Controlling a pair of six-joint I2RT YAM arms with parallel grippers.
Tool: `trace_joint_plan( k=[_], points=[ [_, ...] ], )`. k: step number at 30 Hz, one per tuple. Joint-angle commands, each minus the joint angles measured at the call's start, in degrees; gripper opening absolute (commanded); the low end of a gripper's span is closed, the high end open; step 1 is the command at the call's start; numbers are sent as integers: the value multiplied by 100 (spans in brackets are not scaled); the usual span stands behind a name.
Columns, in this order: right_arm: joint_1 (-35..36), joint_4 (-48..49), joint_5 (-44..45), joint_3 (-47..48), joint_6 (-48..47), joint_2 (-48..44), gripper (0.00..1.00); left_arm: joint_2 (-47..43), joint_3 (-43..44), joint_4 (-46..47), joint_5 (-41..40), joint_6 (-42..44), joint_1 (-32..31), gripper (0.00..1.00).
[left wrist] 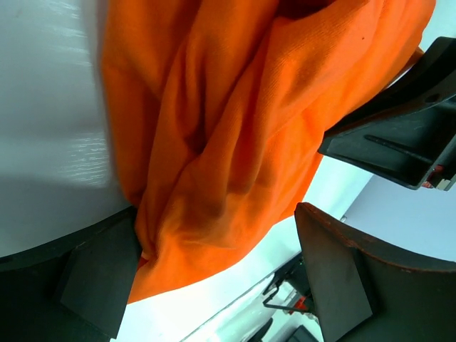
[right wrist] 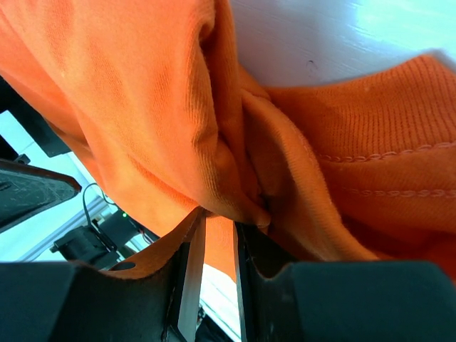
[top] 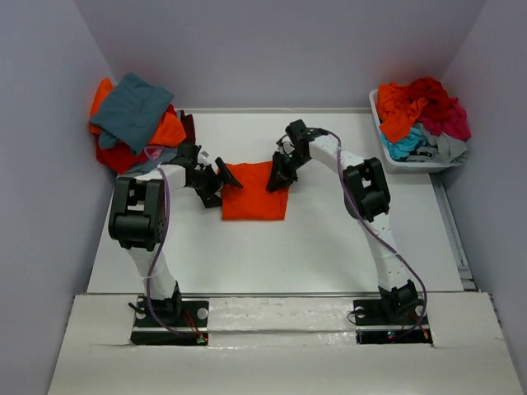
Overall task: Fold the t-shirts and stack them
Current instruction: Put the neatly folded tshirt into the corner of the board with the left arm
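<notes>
Bright orange t-shirt [top: 255, 202] laid mid-table [top: 329, 239], a fold at its right edge pinched by the narrowly closed right gripper [top: 280, 177], left gripper [top: 221, 186] spread wide at its left edge, nothing clamped.

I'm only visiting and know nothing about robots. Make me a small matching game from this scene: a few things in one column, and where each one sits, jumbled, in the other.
Things:
1. orange t-shirt being handled
2. teal-grey t-shirt
3. white bin
4. magenta t-shirt

Places:
A. far right of the table
B. middle of the table
C. inside the bin
D. top of the far-left pile

Pairs: 1-B, 2-D, 3-A, 4-C
</notes>
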Motion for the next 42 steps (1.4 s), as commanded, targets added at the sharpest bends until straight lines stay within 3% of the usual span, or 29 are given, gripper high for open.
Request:
trace_joint_plan(
  k=[1,6,10,24,33,42],
  points=[
    [61,-61,99,81,-184,169,28,-117,-268,-156,-674,49,151,99],
    [61,-43,90,72,-184,213,28,-381,-225,-622,-1395,-21,344,99],
    [61,-17,81,63,-158,213,28,-382,-146,-684,-1485,-12,511,99],
    [61,-61,72,98,-167,222,28,813,329,-104,79,242,564,99],
    [61,-61,90,125,-175,257,28,937,645,-1026,-719,523,626,99],
    [61,9,55,133,-105,283,28,1025,391,-1142,-659,647,626,99]
  ],
)
